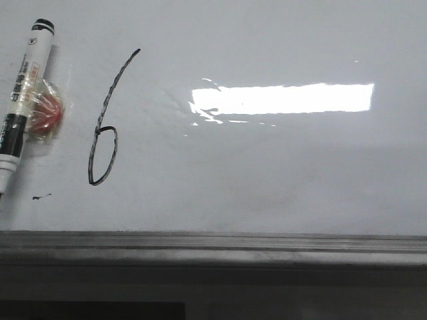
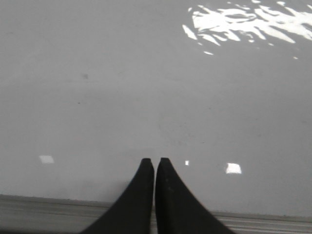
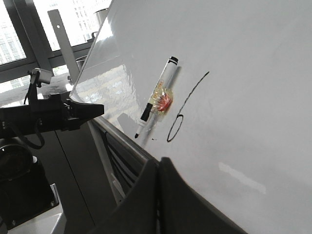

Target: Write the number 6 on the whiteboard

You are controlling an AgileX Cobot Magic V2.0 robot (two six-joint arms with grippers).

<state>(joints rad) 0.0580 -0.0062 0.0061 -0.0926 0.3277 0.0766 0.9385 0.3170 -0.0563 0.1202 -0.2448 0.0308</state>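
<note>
Two grippers: left gripper (image 2: 154, 163) and right gripper (image 3: 158, 163), both with jaws pressed together, holding nothing.
Rail (image 1: 213, 241): along the near edge of the whiteboard (image 1: 280, 173).
6 (image 1: 107, 127): on the board's left part, slanted.
Marker (image 1: 23, 97): just left of the 6, tip toward the near side.
Glare (image 1: 283, 99): right of the 6.

- The thin black hand-drawn number 6 (image 1: 103, 127) sits on the large glossy white whiteboard (image 1: 280, 173), toward its left edge.
- The black-and-white plastic marker (image 1: 22, 93) lies just left of it.

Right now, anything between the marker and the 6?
Bare whiteboard only, in the front view: the marker, red blob taped on, lies left of the 6.
</note>
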